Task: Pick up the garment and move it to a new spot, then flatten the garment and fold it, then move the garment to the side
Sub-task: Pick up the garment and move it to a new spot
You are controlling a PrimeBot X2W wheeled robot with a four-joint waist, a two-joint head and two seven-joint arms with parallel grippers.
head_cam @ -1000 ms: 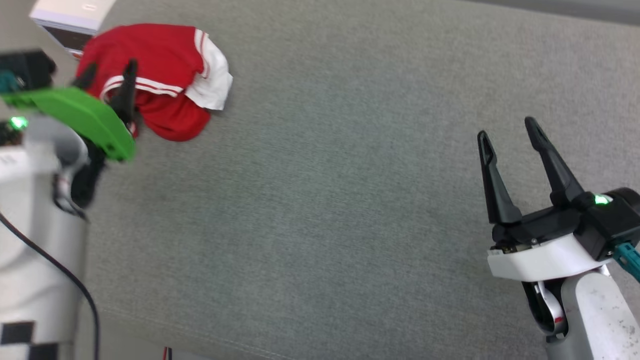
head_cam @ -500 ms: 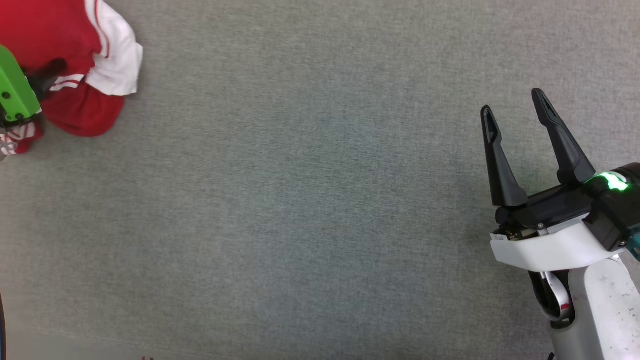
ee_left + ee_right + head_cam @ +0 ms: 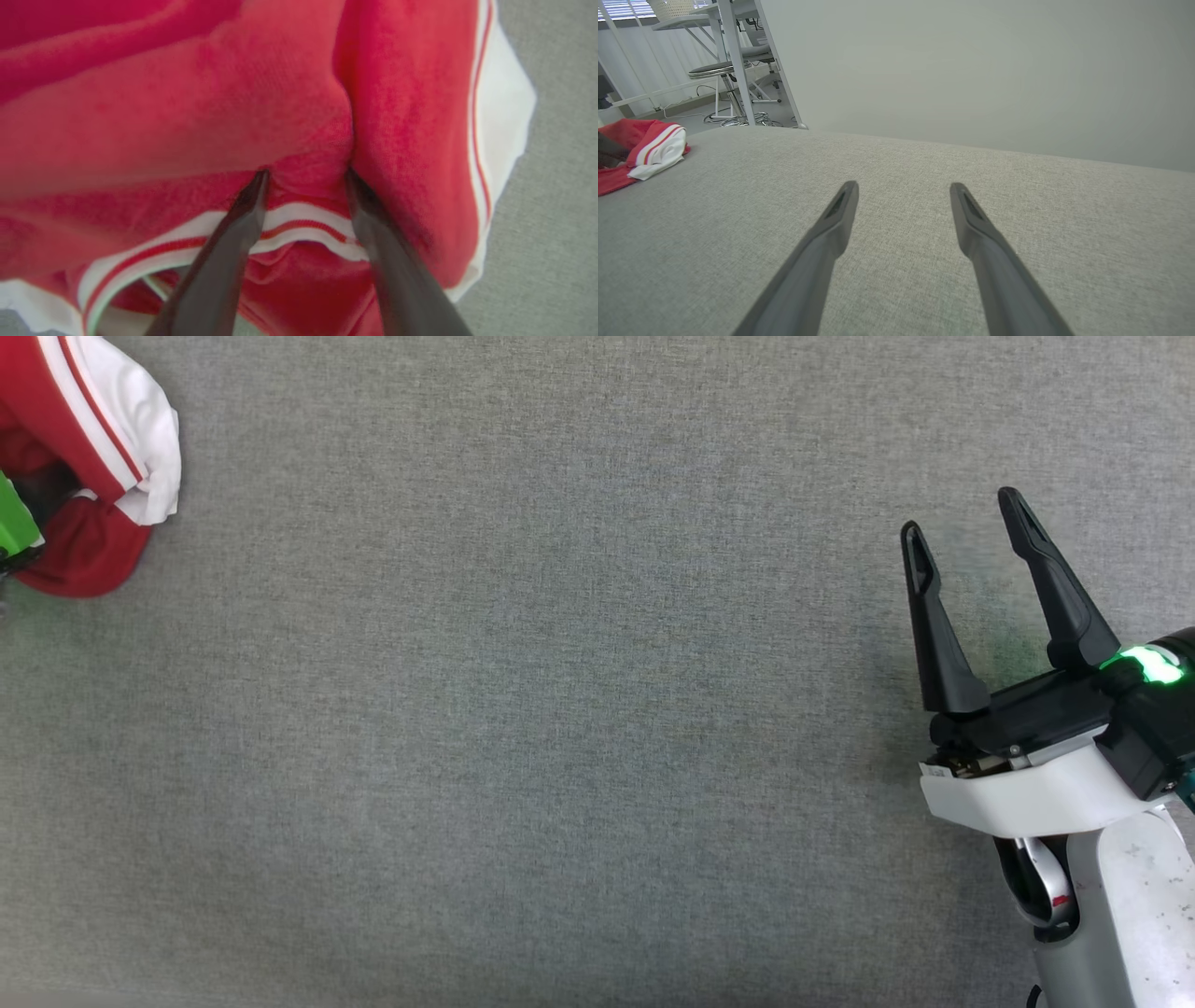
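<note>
The garment (image 3: pixel 89 448), red with a white sleeve and striped trim, lies crumpled at the head view's far left edge, partly cut off. In the left wrist view the garment (image 3: pixel 233 116) is very close. My left gripper (image 3: pixel 306 172) is open, its fingertips pressed into the red cloth with a raised fold and a white-red stripe between them. A bit of that arm's green cover (image 3: pixel 13 527) lies over the garment. My right gripper (image 3: pixel 963 515) hovers open and empty at the right, far from the garment (image 3: pixel 649 144); the right gripper (image 3: pixel 903 186) points across bare cloth.
Everything rests on a wide grey fabric surface (image 3: pixel 560 709). Beyond its far edge, the right wrist view has white table legs (image 3: pixel 738 60), a stool (image 3: pixel 714 70) and a pale wall (image 3: pixel 971 70).
The head camera has turned, so the garment now sits at the picture's left edge. My left gripper has gone down into the garment. The right gripper stays open.
</note>
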